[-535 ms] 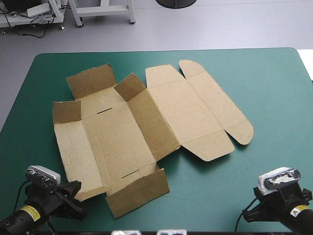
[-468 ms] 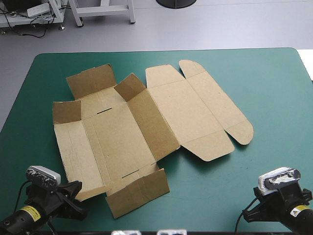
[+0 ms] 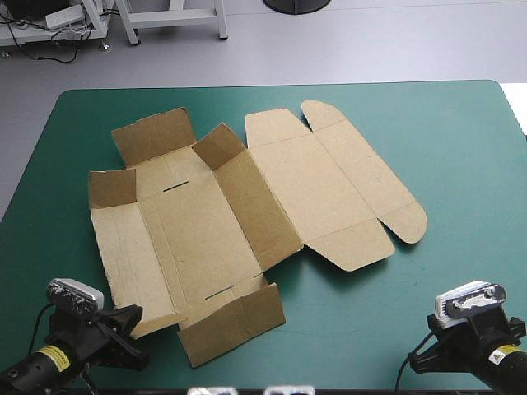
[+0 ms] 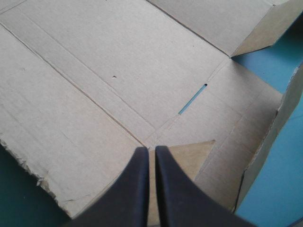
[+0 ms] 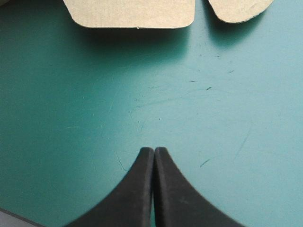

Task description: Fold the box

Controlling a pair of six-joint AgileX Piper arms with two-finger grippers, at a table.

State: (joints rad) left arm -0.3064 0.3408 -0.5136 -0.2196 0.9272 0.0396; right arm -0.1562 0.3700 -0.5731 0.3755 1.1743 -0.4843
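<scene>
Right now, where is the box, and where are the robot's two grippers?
box (image 3: 198, 239): high view, on its flat middle panel.
left gripper (image 4: 152, 149): left wrist view, midway between its two black fingertips.
right gripper (image 5: 154, 149): right wrist view, where its black fingertips meet.

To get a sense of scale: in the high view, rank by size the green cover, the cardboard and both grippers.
1. teal-green cover
2. box
3. left gripper and right gripper: they look alike, so no ranking between them.

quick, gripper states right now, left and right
Left gripper: shut, holding nothing, over the box.
Right gripper: shut, holding nothing, over the teal-green cover.
</scene>
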